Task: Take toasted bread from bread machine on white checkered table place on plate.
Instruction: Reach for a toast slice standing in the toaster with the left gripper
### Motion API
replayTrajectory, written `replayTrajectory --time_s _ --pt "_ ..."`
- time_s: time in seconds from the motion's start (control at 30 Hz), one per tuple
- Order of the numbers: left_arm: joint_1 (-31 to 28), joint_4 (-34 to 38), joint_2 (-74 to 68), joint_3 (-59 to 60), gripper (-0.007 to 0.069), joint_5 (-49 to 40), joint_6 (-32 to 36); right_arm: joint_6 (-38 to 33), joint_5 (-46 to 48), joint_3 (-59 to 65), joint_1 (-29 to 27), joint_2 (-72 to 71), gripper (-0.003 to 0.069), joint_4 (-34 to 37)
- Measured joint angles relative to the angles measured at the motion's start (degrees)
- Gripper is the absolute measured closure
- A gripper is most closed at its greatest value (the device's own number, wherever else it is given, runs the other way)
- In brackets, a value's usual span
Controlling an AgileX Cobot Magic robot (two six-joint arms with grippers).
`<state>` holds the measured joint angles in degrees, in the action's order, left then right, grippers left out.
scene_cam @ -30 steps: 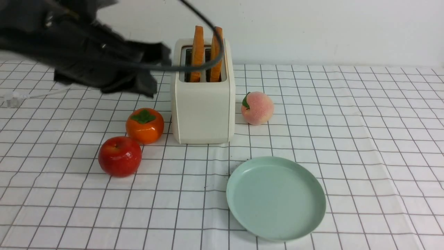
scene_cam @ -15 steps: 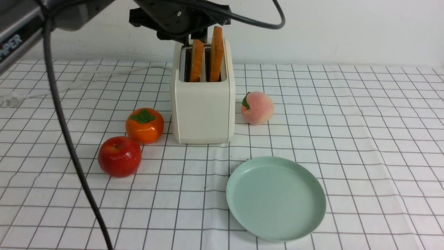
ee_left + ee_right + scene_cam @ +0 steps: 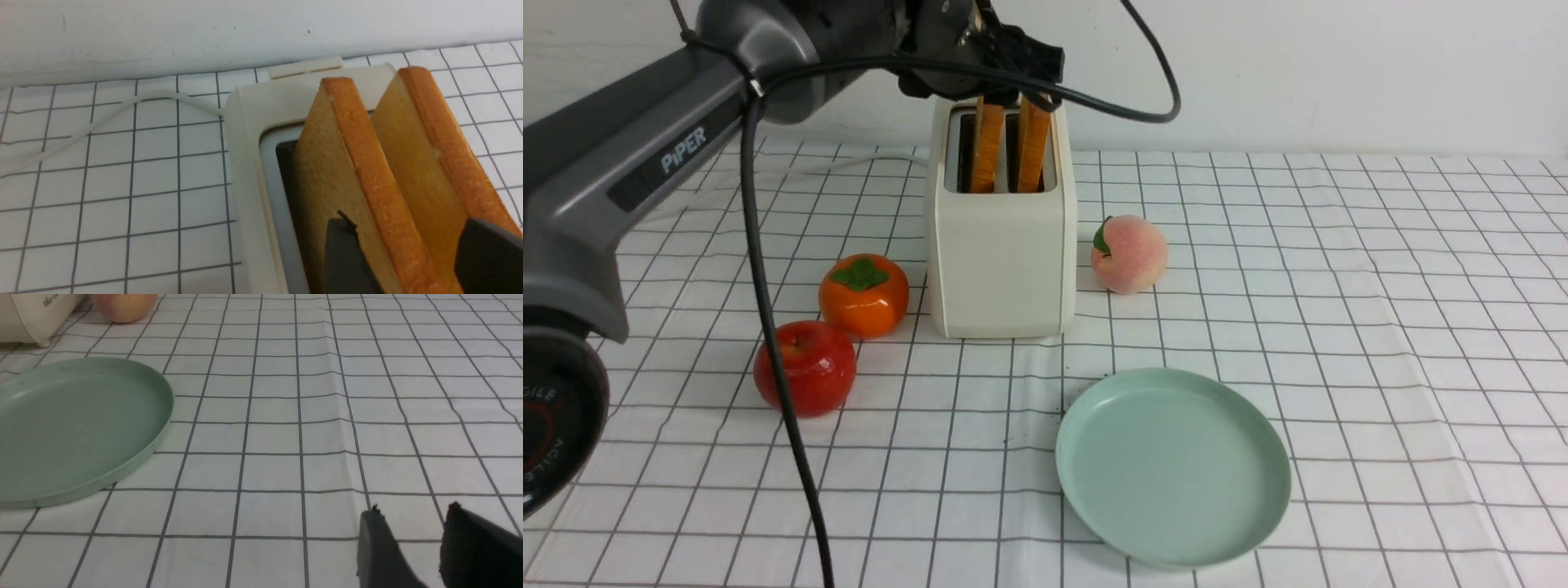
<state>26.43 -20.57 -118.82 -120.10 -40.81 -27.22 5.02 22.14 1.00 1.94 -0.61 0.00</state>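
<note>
Left gripper (image 3: 1005, 86): hangs directly over the bread machine (image 3: 1001, 261), at the far middle of the white checkered table (image 3: 1380, 327). Hides the tops of the toasted bread (image 3: 988, 151) in the front view. Stands open, dark fingers (image 3: 347, 261) spread wide in the left wrist view. One finger in front of the pale outer face of the left slice, the other over the orange-brown crust of the right slice. Clamps nothing. Cannot tell whether either pad touches bread.

Toasted bread: two slices, upright and side by side, one in each dark slot. Sticks up well above the grey top panel. Not yet lifted out.

Plate (image 3: 1172, 465): pale green, flat on the cloth. Lies nearer the robot than the bread machine and a little to the right, apart from it. No toast on it.

Right gripper (image 3: 412, 508): out of the front view. Sits low over the cloth in the right wrist view, well apart from the plate. Fingers (image 3: 380, 555) parted by a modest gap, grid lines showing between them. Holds nothing.

Elsewhere: peach (image 3: 1129, 255) just beside the machine's right side. Persimmon (image 3: 863, 296) at its left, red apple (image 3: 805, 369) just in front of the persimmon. White cord (image 3: 102, 122) trailing leftward from the machine's back. Black cable (image 3: 768, 327) hanging from the left arm across the front view.
</note>
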Motion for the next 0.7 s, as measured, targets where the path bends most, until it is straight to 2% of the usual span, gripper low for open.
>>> replayTrajectory --time_s 0.47,0.57,0.7 --pt "0.0 -1.09 -5.06 -0.06 0.0269 1.67 -1.43 0.0 0.0 0.0 0.0 0.0 0.0419 0.0" --pt "0.0 -1.4 -5.31 -0.06 0.0294 2.01 -1.45 0.0 0.0 0.0 0.0 0.0 0.0419 0.0" --pt "0.0 -1.84 -5.31 -0.06 0.041 2.45 -1.45 0.0 0.0 0.0 0.0 0.0 0.0419 0.0"
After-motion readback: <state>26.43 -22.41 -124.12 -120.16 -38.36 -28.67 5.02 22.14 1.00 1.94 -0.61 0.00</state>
